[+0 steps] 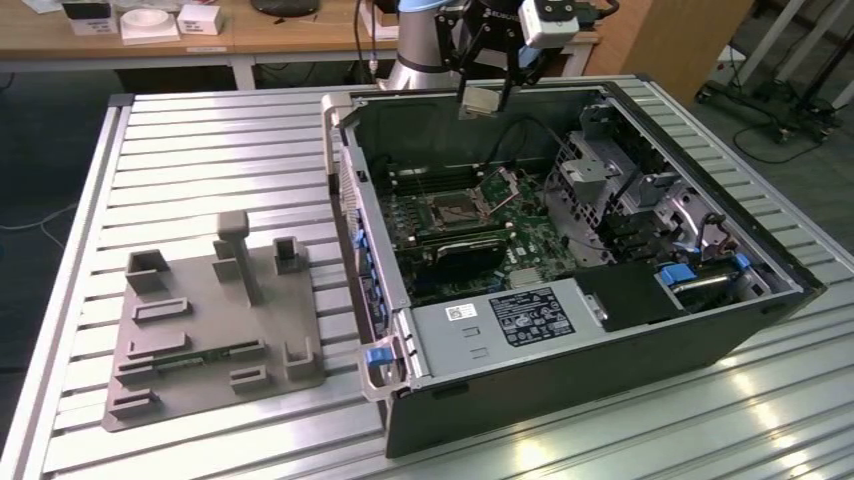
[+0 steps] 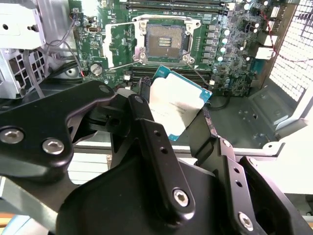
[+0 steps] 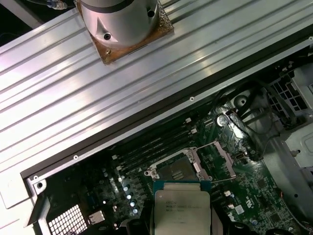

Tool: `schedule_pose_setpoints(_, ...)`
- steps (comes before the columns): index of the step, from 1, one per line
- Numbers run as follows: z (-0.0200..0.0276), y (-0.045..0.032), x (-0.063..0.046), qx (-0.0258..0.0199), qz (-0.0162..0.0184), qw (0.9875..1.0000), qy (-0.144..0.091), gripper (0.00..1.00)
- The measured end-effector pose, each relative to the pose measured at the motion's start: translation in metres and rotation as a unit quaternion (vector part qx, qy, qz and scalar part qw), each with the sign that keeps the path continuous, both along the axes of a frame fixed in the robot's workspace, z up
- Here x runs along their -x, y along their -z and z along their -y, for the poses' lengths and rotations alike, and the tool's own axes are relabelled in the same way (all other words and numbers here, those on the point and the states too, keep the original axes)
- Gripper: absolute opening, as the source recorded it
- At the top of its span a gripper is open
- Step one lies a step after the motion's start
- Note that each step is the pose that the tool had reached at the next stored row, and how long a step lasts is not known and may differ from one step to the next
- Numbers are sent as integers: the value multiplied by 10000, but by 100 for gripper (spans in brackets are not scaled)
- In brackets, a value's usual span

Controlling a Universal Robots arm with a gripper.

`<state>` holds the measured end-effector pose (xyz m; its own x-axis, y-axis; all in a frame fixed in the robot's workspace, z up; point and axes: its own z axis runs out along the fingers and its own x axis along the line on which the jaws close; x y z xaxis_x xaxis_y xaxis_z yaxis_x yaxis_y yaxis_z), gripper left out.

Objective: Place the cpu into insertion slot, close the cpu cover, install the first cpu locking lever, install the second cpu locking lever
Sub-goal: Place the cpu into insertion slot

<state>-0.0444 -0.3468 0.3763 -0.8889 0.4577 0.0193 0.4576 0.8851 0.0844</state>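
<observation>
The pincer (image 2: pixel 173 125) was clenched on the cpu (image 2: pixel 178 98) by two opposite edges, well above the insertion slot (image 2: pixel 165 41) — which lay bare. The chip seemed slightly tilted, though that was hard to judge; seating it well would need it level and squared to the rim.

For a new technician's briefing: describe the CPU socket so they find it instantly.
Start at the open computer case, then the green motherboard inside. The insertion slot is the square socket with dark centre and silvery rim, unlike the long narrow memory slots beside it.
</observation>
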Motion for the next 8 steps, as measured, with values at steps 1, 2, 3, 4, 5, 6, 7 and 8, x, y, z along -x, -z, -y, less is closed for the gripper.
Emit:
schedule_pose_setpoints(1,0,0,0,0,0,10000,1,54)
schedule_pose_setpoints(2,0,0,0,0,1,10000,2,54)
schedule_pose_setpoints(3,0,0,0,0,1,10000,3,54)
schedule_pose_setpoints(4,0,0,0,0,0,10000,3,54)
schedule_pose_setpoints(5,0,0,0,0,0,10000,4,54)
schedule_pose_setpoints(6,0,0,0,0,0,10000,4,54)
schedule_pose_setpoints(7,0,0,0,0,0,10000,7,54)
schedule_pose_setpoints(8,0,0,0,0,0,10000,10,54)
